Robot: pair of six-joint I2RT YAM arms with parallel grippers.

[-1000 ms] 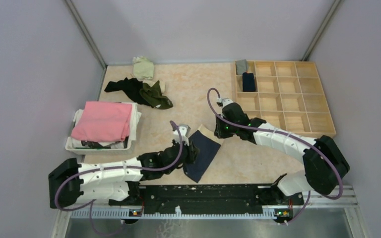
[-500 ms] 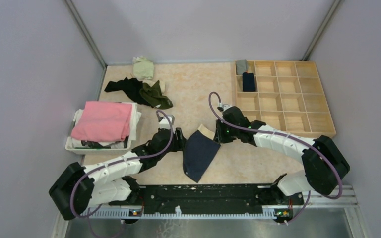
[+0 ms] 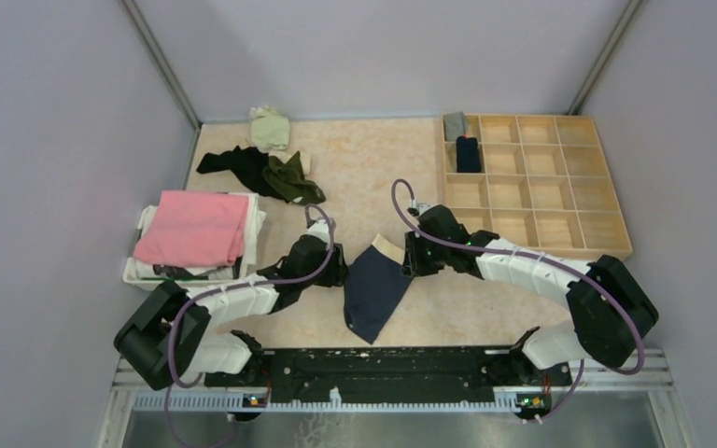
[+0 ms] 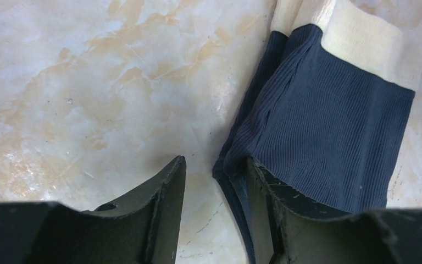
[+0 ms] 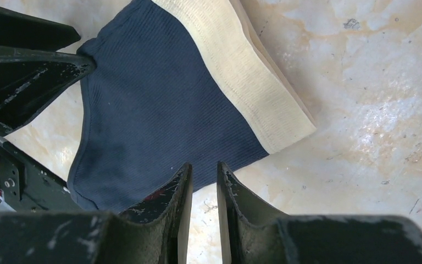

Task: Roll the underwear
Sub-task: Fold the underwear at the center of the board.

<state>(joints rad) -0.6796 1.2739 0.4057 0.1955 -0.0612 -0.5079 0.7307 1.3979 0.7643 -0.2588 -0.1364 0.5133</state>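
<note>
Navy underwear (image 3: 373, 289) with a beige waistband lies folded flat on the bench (image 3: 364, 177) at 6 o'clock, waistband at the far end. Left gripper (image 3: 339, 271) is at its 9 o'clock edge, fingers spread, nothing pinched. Right gripper (image 3: 409, 259) is at the 2 o'clock corner, fingers slightly apart, empty. Reads as the flatten/fold step, roll not started. Next: pinch one end and roll tight toward the other. Loose pile (image 3: 271, 173) at 11 o'clock. Navy roll (image 3: 468, 154) and grey roll (image 3: 455, 124) sit in the wooden tray (image 3: 523, 117) at 1 o'clock. No readable writing.

Marbled table (image 3: 364, 168) carries navy underwear (image 3: 373, 289), garment pile (image 3: 271, 173), basket (image 3: 129, 271), wooden tray (image 3: 569, 252)
</note>
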